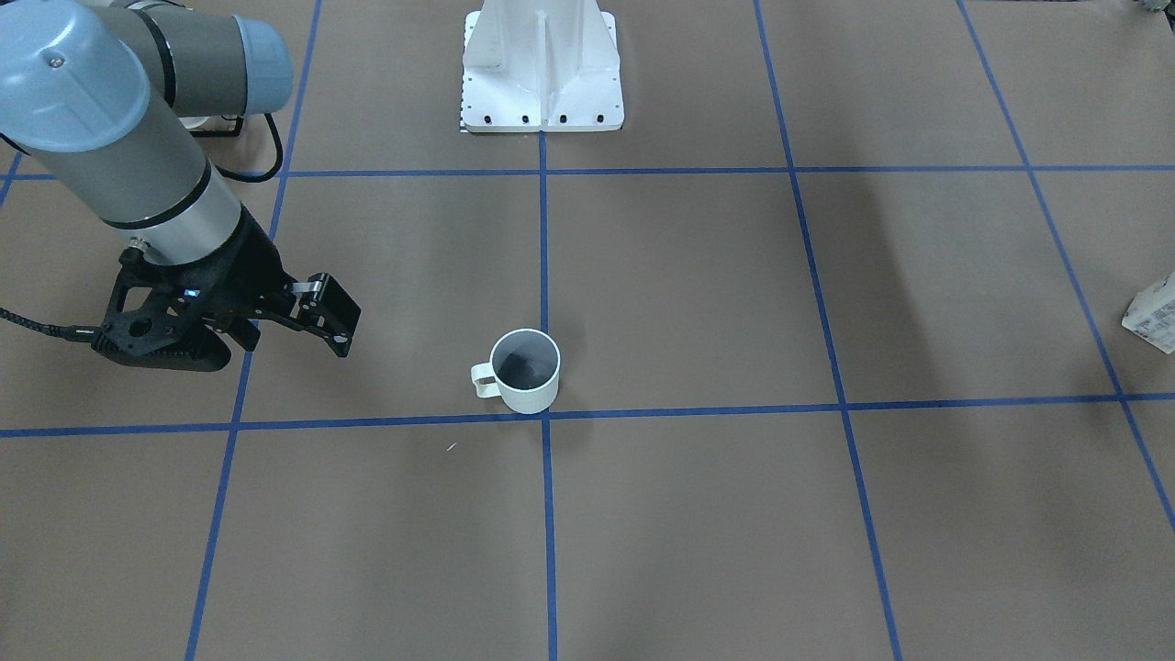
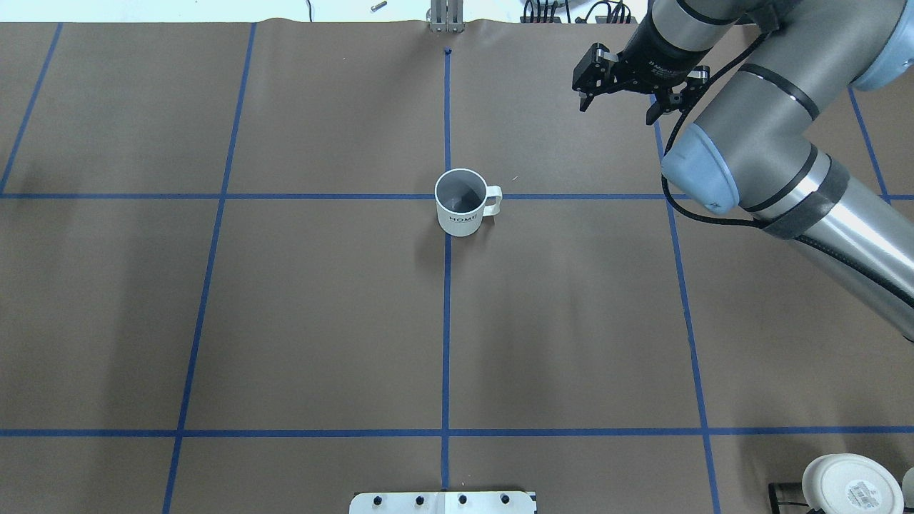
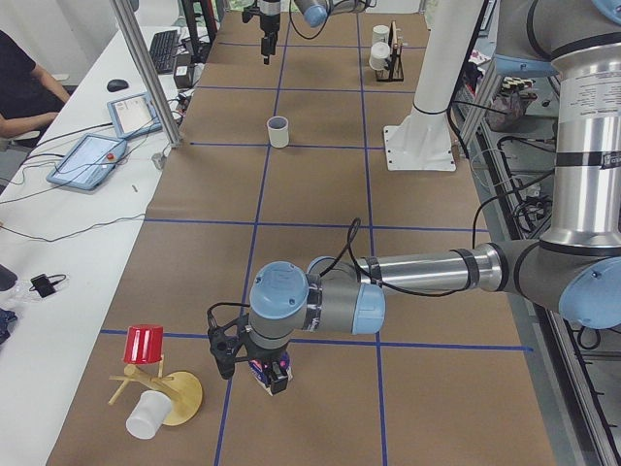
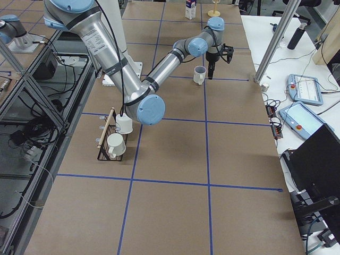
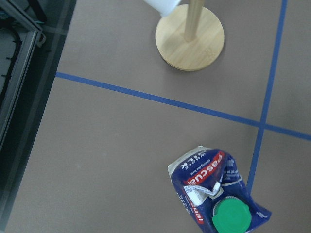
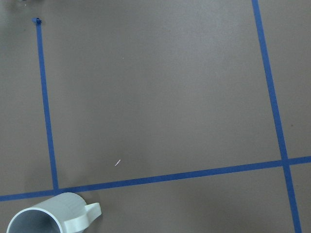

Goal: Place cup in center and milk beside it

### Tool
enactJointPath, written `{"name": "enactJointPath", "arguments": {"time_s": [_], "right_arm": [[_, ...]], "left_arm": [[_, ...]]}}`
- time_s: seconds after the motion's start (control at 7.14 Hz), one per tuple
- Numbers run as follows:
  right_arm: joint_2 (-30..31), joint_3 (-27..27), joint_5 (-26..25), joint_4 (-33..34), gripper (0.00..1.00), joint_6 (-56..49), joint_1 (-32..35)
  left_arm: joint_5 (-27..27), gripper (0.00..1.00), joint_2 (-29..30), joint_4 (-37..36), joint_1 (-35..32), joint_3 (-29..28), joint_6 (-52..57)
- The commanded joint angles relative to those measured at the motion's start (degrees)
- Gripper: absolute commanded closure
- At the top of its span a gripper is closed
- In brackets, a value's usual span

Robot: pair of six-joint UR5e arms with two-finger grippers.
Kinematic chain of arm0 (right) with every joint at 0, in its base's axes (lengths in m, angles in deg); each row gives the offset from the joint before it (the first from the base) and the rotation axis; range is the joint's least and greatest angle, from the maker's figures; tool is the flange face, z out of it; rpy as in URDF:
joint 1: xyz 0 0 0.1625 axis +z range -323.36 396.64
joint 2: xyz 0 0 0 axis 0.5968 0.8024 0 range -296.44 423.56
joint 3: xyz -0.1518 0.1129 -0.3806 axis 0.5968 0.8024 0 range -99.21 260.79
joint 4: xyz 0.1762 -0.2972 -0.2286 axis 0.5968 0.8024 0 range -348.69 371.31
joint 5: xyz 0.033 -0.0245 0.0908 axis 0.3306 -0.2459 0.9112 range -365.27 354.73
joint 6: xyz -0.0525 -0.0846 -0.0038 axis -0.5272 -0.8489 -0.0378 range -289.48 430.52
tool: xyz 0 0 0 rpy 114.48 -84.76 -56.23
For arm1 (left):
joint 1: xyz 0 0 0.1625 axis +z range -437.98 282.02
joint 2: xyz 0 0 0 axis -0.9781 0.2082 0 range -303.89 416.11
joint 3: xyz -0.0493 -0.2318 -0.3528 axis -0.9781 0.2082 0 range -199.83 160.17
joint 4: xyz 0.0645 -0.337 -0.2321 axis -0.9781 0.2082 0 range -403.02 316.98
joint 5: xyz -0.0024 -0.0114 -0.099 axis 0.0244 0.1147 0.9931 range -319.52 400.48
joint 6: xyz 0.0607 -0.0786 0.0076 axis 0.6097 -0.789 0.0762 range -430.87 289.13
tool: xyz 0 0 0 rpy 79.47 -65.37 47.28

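The cup (image 1: 525, 370) is a white mug with a dark inside, standing upright at the center crossing of the blue tape lines (image 1: 546, 415). It also shows in the overhead view (image 2: 460, 212) and the right wrist view (image 6: 46, 221). My right gripper (image 2: 618, 111) is open and empty, hanging above the paper well to the side of the cup. The milk (image 5: 218, 196), blue and white with a green cap, stands far off near the table's end (image 4: 190, 9). My left gripper (image 3: 250, 372) hangs right over it. It is open.
A wooden cup stand (image 3: 160, 388) with a red cup and a white cup stands close to the milk. A black wire rack with two cream mugs (image 4: 114, 141) stands at the other end. The white robot pedestal (image 1: 542, 73) stands behind the center.
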Motion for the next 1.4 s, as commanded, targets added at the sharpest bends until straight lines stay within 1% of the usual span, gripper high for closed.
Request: {"name": "enactJointPath", "arguments": {"time_s": [0.0,0.14,0.28,0.7,1.26], "right_arm": [[0.00,-0.04,-0.08,0.00,0.00,0.10,0.00],[0.00,0.05,-0.08,0.00,0.00,0.10,-0.09],[0.09,0.05,-0.08,0.00,0.00,0.10,-0.09],[0.62,-0.04,-0.08,0.00,0.00,0.19,-0.18],[0.62,0.14,-0.17,0.00,0.00,0.19,-0.53]], "left_arm": [[-0.26,0.01,-0.08,5.20,5.77,-0.44,-10.66],[-0.35,0.01,-0.08,9.41,6.85,-3.40,-11.67],[-0.44,0.01,-0.08,11.80,6.86,-5.78,-11.68],[-0.35,0.01,-0.08,12.09,7.48,-5.98,-12.11],[-0.35,0.01,-0.78,12.00,10.37,-6.67,-12.12]]}}
